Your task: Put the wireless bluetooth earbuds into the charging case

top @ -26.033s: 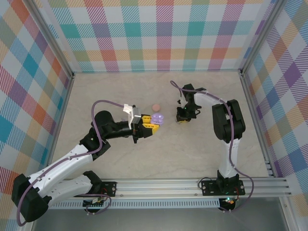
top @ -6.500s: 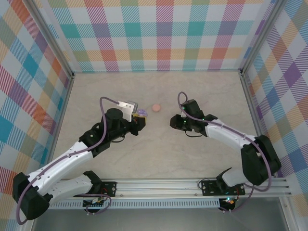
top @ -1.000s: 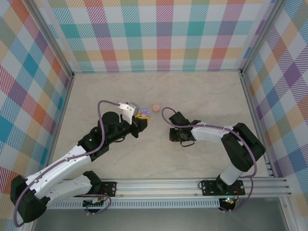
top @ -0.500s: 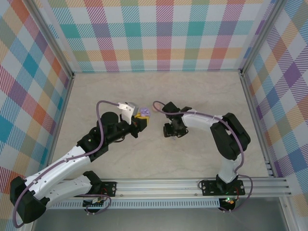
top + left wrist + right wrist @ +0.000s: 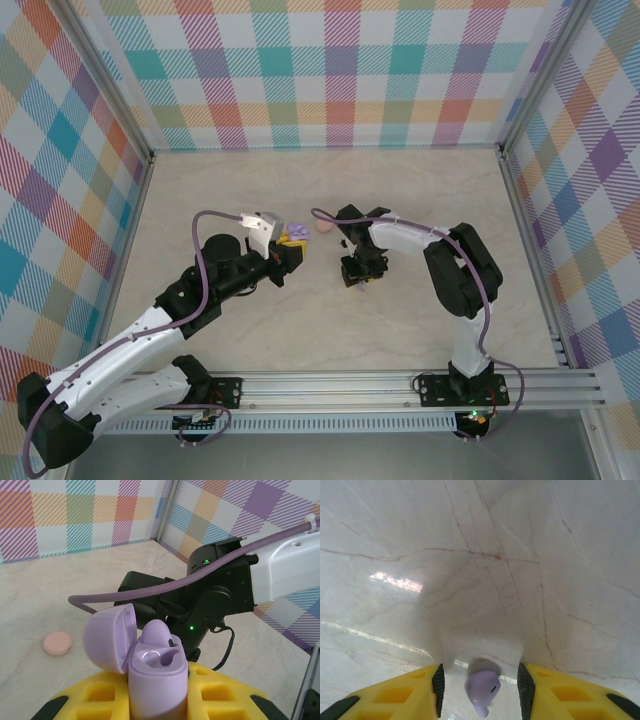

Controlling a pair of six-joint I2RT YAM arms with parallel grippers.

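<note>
**Fig.** One purple earbud (image 5: 156, 632) is seated in the open purple charging case (image 5: 159, 677), which is clamped in the left claw (image 5: 158, 700). A second earbud (image 5: 482, 689) lies on the desk (image 5: 470, 555), bracketed but untouched by the part-open right claw (image 5: 480, 677). Its pickup and insertion are judged to remain. Compared with one second earlier, the right arm is folded nearer the pink case (image 5: 322, 227).

Purple charging case (image 5: 155, 680): smooth glossy plastic (highlight on its rim); pink case (image 5: 57, 643) at its nine o'clock matt; tabletop (image 5: 470, 555) polished, marble-veined.
</note>
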